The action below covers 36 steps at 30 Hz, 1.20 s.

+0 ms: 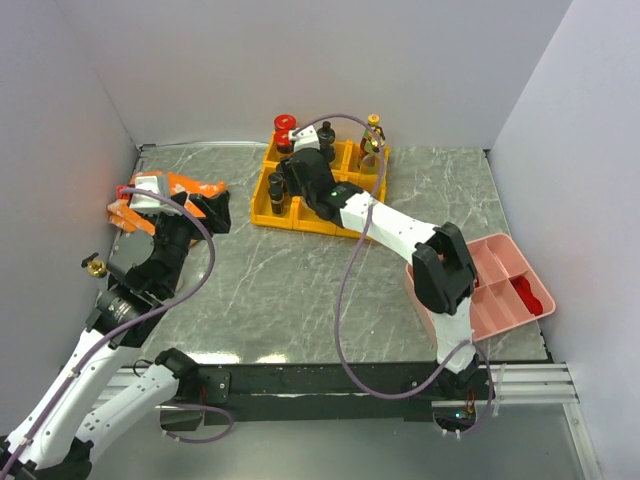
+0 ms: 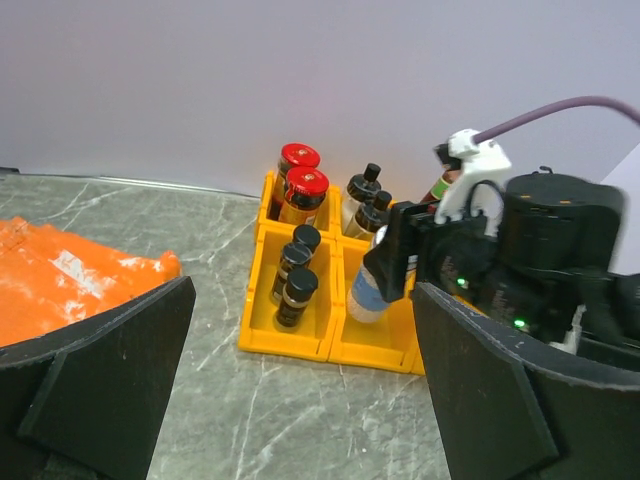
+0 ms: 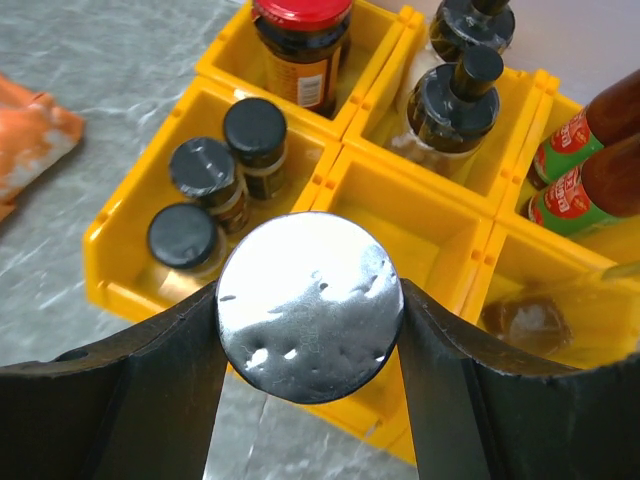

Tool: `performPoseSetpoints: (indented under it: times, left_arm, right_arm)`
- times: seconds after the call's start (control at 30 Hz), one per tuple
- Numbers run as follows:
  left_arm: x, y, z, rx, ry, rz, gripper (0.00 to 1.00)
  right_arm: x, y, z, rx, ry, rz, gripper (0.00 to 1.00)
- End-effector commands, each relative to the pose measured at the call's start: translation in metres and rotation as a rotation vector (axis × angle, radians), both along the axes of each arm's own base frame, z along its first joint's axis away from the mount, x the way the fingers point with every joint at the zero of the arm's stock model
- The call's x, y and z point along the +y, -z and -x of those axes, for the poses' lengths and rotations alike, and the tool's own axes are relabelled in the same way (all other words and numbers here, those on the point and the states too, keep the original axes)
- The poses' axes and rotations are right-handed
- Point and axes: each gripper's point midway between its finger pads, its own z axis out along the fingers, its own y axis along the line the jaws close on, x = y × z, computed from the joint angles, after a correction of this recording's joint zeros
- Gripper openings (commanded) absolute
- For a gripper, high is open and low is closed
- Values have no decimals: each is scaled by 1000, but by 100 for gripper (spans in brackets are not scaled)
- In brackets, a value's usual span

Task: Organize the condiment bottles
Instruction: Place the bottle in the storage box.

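We see the right claw point(image 3: 310, 340) clamped on 1 silver-capped bottle point(image 3: 310, 300) over the yellow bin tray point(image 3: 335, 170), 3 black-capped jars point(image 3: 212, 170) to its left; the left claw point(image 2: 300, 395) gapes apart.

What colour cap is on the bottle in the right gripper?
Silver cap, best in right wrist view.

Grey marble-patterned table top point(image 1: 300, 290), enclosed by plain white panels: back wall point(image 1: 300, 60), left wall point(image 1: 50, 150), right wall point(image 1: 590, 150). A black strip point(image 1: 290, 378) and metal rail point(image 1: 540, 382) line its near edge.
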Motion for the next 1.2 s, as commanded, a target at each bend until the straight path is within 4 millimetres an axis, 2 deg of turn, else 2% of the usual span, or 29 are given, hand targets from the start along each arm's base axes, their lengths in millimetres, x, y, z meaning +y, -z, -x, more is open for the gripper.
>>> performPoseSetpoints:
  times: [0.0, 0.07, 0.1, 0.27, 0.47, 0.63, 0.83, 0.87, 0.9, 1.0, 1.03, 1.1, 1.13, 1.17]
  left_arm:
    - [4, -18, 6, -53, -3, 42, 96]
    - [4, -18, 7, -53, 0, 43, 96]
    - [5, -19, 7, -54, -1, 44, 96]
    - [4, -21, 8, -59, 7, 47, 97]
    - [4, -22, 8, -61, 7, 49, 97]
    - [5, -20, 8, -55, -1, 49, 96]
    - [5, -19, 6, -51, -5, 48, 96]
    - [6, -18, 5, -48, -8, 47, 96]
    - [6, -18, 5, -46, -11, 46, 97]
    - [7, -13, 1, -32, -26, 40, 96]
    - [8, -12, 1, -29, -30, 37, 96]
    - [11, -9, -3, -11, -62, 33, 96]
    - [13, -7, -5, -1, -75, 28, 96]
    - [15, -5, -7, 6, -94, 25, 96]
  right_arm:
    - [-8, -58, -35, -168, 89, -95, 33]
    - [-9, -47, -41, -153, 95, -89, 33]
    - [-8, -51, -45, -168, 103, -121, 33]
    - [-17, -33, -61, -161, 132, -148, 34]
    - [-23, -19, -76, -150, 130, -183, 44]
    - [-25, -4, -84, -128, 130, -206, 48]
    - [-24, 9, -88, -129, 127, -185, 66]
    - [-25, 11, -89, -126, 131, -186, 74]
    - [-27, 12, -90, -122, 135, -183, 76]
    - [-27, 9, -87, -112, 130, -178, 85]
    - [-28, -4, -84, -125, 126, -191, 87]
    - [-29, -10, -75, -125, 110, -190, 90]
    - [-29, -31, -68, -146, 98, -208, 91]
    - [-30, -31, -61, -138, 89, -195, 91]
